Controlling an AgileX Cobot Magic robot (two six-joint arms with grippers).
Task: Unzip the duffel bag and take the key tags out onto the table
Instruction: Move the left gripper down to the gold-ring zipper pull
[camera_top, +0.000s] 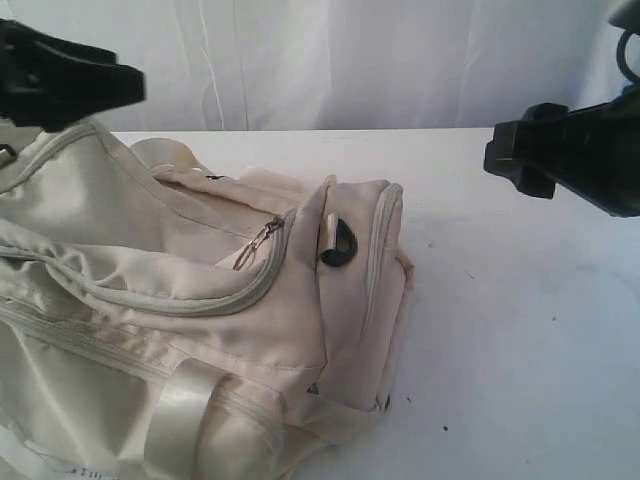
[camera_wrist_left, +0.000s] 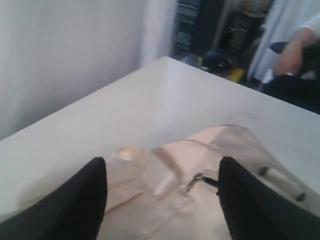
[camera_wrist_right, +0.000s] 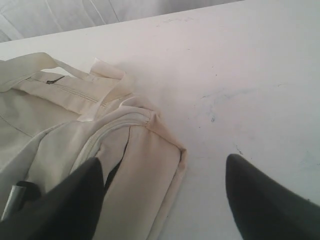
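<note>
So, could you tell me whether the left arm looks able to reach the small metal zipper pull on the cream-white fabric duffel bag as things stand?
Probably yes: the left gripper hangs open above the cream-white fabric duffel bag, and nothing covers the metal zipper pull lying exposed on top.

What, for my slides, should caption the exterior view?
Left tool and right tool, both open, hover near a duffel bag on a table.

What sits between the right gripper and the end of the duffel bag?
Only bare table. In the exterior view, the stretch from the right gripper to the duffel bag is plain white tabletop, with no key tags on it.
</note>
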